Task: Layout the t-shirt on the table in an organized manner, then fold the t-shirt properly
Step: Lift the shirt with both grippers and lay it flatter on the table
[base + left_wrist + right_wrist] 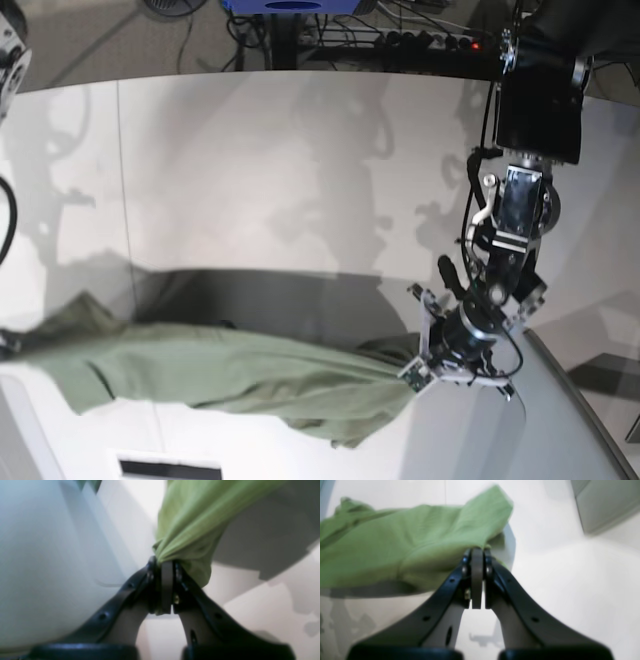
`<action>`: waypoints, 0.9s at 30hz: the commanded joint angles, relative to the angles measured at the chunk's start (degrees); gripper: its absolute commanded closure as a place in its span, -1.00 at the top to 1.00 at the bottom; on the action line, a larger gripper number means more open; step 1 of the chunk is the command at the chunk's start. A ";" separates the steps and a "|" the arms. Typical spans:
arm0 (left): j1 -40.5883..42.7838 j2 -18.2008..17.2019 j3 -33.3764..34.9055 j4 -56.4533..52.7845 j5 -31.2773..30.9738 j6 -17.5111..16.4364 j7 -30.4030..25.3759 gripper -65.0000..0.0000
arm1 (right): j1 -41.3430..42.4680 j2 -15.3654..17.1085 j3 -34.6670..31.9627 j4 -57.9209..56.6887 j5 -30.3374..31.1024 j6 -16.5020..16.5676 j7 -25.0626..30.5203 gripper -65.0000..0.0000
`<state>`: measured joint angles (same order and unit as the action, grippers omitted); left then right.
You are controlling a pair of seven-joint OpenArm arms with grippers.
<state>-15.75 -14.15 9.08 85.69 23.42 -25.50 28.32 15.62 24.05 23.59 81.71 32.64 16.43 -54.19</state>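
**T-shirt strung between my two sets of jaws above the tabletop**

My left gripper (167, 565) has its jaws pinched tight on a bunched corner of the olive-green t-shirt (230, 375); the cloth fans up and away from the pinch in taut folds. My right gripper (477, 552) is likewise clamped on the shirt's edge, jaws narrow with only fabric between them, and the green cloth spreads off to one side from there.

In the base view the t-shirt is stretched into a long band. Its long axis runs roughly side to side across the near part of the tabletop (300, 170), from the view's left edge to my left gripper, sagging in the middle and gathering to a point at the grip. It casts a broad dark shadow on the surface just behind it.

The tabletop is white and matte, with a curved far edge and a thin dark seam running front to back, behind the shirt's left end. Beyond that far edge lie cables (420, 38) on a grey floor. A grey angled panel (560, 420) sits just beside my left gripper.
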 commanded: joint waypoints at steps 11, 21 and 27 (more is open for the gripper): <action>11.31 -3.12 -0.25 1.91 0.36 0.66 -0.14 -1.00 | -13.73 -4.93 2.65 5.54 0.72 0.32 1.23 -1.00; 19.13 -5.50 -0.25 4.90 0.36 0.66 -0.14 -1.00 | -19.88 -9.42 11.97 13.63 0.81 0.50 -9.32 -1.00; 21.42 -5.76 -0.25 5.43 0.36 0.66 -0.14 -1.00 | -26.30 -14.52 13.99 19.43 0.81 0.41 -14.25 -1.00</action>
<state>6.15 -19.38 9.08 90.06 23.62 -25.47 28.75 -10.59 8.43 36.77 100.25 33.12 16.95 -68.77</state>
